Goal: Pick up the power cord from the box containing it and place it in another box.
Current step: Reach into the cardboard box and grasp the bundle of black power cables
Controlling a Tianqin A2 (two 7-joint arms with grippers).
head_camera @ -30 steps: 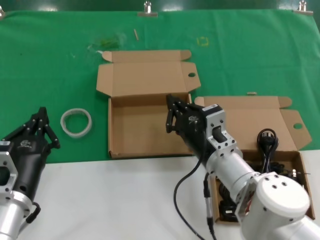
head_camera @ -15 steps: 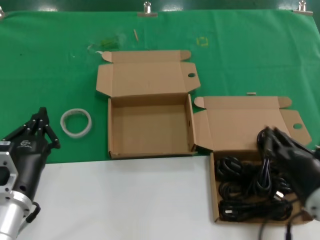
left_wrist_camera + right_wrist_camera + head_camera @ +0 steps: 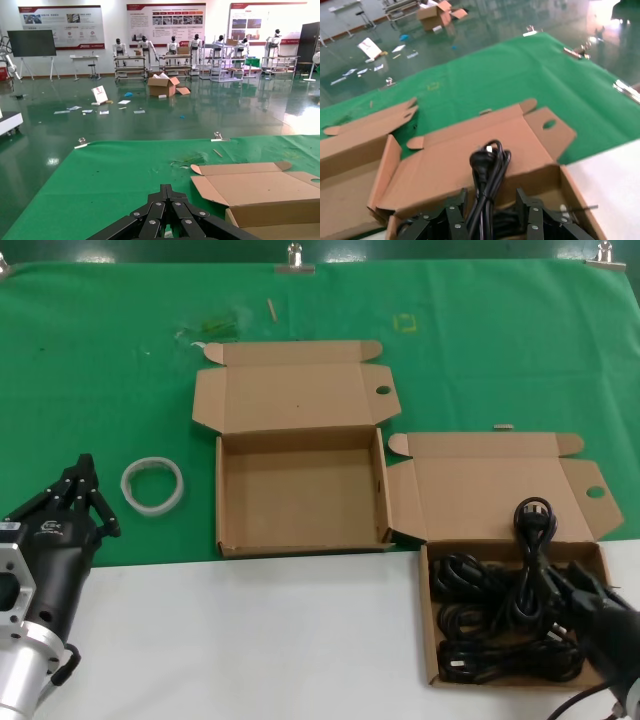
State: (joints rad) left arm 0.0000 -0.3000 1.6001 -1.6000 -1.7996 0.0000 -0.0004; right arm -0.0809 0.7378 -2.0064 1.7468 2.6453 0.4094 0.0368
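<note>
Surface (image 3: pixel 250 640): green cloth over the far part, bare white along the near edge.
Empty box (image 3: pixel 300 495): lay open near the middle of the surface, lid folded back toward the far edge, a round hole near one lid corner.
Cord box (image 3: pixel 428 620): sat at the near right corner, touching the empty box at one flap; an oval hole in its right wing.
Heap of cords (image 3: pixel 480 630): filled the cord box.
Power cord (image 3: pixel 487 180): rose from the heap, its plug head lying against the lid panel.
Right tool (image 3: pixel 490 210): at the near right corner over the cord box, fingers spread either side of the power cord.
Left tool (image 3: pixel 82 490): at the near left edge, fingers pressed together.
White ring (image 3: pixel 153 485): on the green cloth just beside the left tool.
</note>
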